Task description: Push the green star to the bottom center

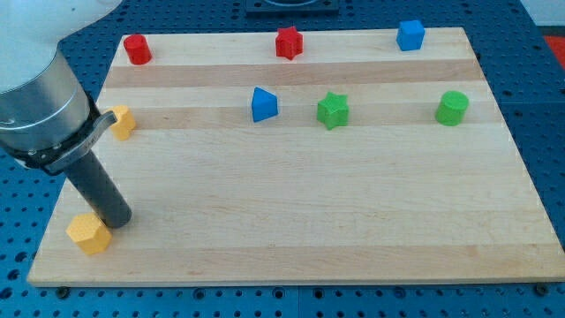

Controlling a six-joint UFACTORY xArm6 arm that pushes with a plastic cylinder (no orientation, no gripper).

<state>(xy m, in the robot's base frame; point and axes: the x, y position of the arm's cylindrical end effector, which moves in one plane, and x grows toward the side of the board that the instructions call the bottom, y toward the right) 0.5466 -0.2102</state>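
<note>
The green star (333, 110) lies on the wooden board (300, 212), in its upper half, a little right of centre. A blue triangular block (263, 104) sits just to its left and a green cylinder (452, 108) further to its right. My tip (116, 221) rests near the board's bottom left corner, far from the green star. It stands right beside a yellow hexagonal block (88, 234).
A red cylinder (137, 49), a red star (289, 42) and a blue cube (410, 34) stand along the board's top edge. A second yellow block (123, 121) sits at the left edge, partly behind the arm's body (40, 97).
</note>
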